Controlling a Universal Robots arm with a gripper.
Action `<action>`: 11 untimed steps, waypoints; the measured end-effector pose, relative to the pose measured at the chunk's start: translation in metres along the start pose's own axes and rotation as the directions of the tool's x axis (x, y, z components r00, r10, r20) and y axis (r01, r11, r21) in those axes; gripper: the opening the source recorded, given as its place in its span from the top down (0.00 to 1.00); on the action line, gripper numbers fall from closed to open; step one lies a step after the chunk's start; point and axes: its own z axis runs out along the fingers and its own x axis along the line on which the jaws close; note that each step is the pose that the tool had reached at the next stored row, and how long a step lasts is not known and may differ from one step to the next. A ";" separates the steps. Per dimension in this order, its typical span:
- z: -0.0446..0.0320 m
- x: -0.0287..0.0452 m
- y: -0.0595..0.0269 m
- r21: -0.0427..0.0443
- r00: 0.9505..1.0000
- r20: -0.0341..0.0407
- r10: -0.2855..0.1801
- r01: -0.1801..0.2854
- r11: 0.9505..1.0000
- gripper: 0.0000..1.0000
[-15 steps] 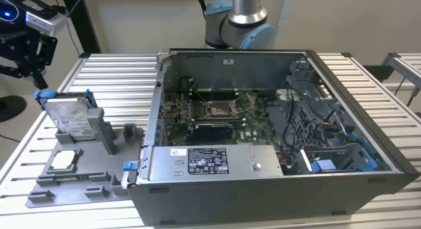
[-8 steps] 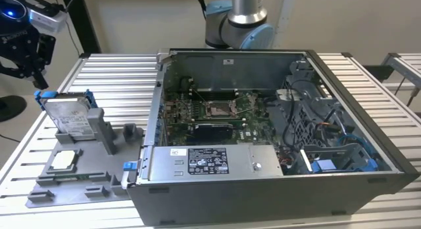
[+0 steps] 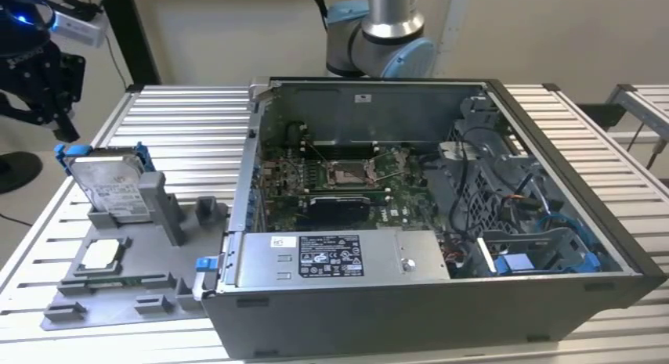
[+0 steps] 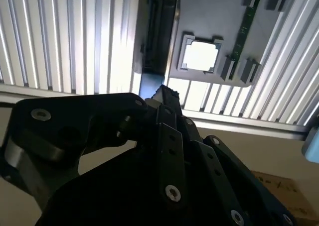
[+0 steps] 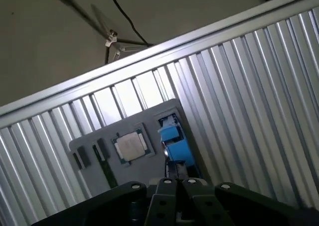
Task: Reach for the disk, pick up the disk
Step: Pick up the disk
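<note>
The black gripper (image 3: 42,113) hangs over the slatted metal bench (image 3: 178,121), pointing down, near the blue-framed silver metal disk (image 3: 110,184) but not touching it. The disk leans in a grey plastic holder (image 3: 105,282). I think this is the reaching step. A grab needs the jaws around the disk's top. I cannot tell if the jaws are open.

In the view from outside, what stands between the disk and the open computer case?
In the exterior view, two parts of the gray holder stand there: a tall upright post beside the disk, then a low block near the computer case.
</note>
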 end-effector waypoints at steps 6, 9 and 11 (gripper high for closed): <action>0.0003 -0.0021 0.0008 0.011 0.998 -0.007 -0.070 0.070 0.997 1.00; 0.0006 -0.0046 0.0019 0.013 0.995 -0.011 -0.103 0.104 0.995 1.00; 0.0009 -0.0057 0.0023 0.013 0.991 -0.012 -0.131 0.131 0.991 1.00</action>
